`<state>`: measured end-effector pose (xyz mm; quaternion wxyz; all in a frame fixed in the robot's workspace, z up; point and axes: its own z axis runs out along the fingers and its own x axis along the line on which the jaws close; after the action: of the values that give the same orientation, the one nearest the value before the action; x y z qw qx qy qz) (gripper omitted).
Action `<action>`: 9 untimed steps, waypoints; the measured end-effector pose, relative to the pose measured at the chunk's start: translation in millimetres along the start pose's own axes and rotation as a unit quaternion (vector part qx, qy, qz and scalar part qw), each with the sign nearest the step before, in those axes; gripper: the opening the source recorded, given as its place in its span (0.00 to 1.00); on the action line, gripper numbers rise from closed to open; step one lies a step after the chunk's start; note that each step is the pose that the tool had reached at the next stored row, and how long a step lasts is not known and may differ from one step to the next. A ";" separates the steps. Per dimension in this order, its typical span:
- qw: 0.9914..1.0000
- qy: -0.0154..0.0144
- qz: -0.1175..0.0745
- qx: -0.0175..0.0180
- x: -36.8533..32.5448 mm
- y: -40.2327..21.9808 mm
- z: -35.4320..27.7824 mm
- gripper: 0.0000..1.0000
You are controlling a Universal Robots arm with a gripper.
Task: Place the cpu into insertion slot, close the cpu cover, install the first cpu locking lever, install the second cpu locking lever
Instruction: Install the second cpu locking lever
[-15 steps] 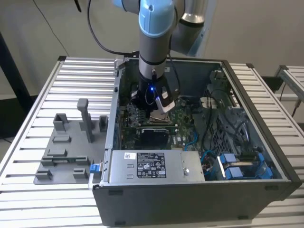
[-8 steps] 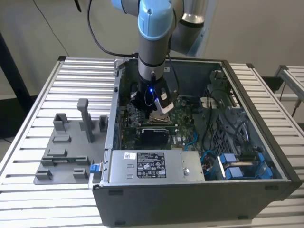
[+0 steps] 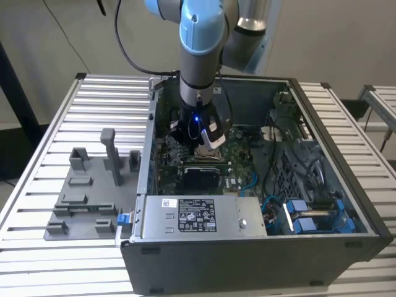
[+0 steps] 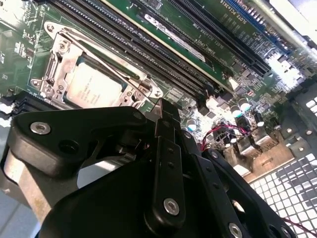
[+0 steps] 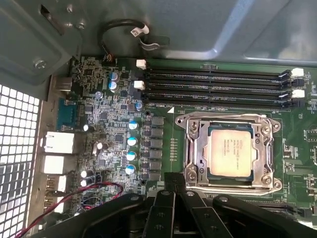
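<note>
The arm reaches down into the open computer case [image 3: 322, 185], with the gripper [image 3: 207, 141] low over the green motherboard [image 3: 241, 167] near the case's rear wall. In both wrist views the gripper [image 5: 174, 184] has its black fingers [image 4: 159, 119] pressed together to a narrow tip with nothing between them; the jaws are clenched and empty. The cpu [image 5: 232, 152] lies seated in the insertion slot [image 5: 194, 148], its silvery-tan top showing through the square window of the cpu cover [image 5: 229, 118], which lies flat over it. In the first wrist view the fingertips stand just beside the socket's corner, apart from the frame. In the second wrist view the cpu [image 4: 94, 89] appears beyond the fingertips, and a thin wire locking lever [image 4: 111, 69] crosses the cover [image 4: 54, 69] diagonally. Room around the socket is limited: the black memory slots [image 5: 218, 87] run along one side, a row of capacitors [image 5: 132, 148] and square components along another, and the grey case wall [image 5: 148, 25] rises behind the slots. The exterior view adds what the wrist views lack: the grey box with a white label [image 3: 198, 216] at the case's near edge, blue cables [image 3: 309, 216] toward the exterior view's right, and a grey fixture plate [image 3: 86, 198] on the slatted table [image 3: 37, 154] toward the exterior view's left. Printing on the chip is too small to read.
</note>
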<state>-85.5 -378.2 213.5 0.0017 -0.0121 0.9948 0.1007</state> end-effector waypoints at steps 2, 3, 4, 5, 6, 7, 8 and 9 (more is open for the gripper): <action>1.000 0.000 0.000 0.000 -0.1 0.4 1.0 0.11; 1.000 0.000 0.000 0.000 0.0 0.3 1.4 0.11; 1.000 0.000 0.000 0.000 -0.1 0.3 1.7 0.11; 1.000 0.000 0.000 0.000 0.0 0.3 2.2 0.11; 1.000 0.000 0.000 0.000 0.0 0.3 2.9 0.11; 1.000 0.000 0.000 0.000 0.0 0.2 3.7 0.11; 1.000 0.000 0.000 0.000 0.0 0.2 4.5 0.11; 1.000 0.000 0.000 0.000 0.0 0.1 5.2 0.11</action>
<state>-85.5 -377.0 208.4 0.0017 -0.0121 0.9948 0.1007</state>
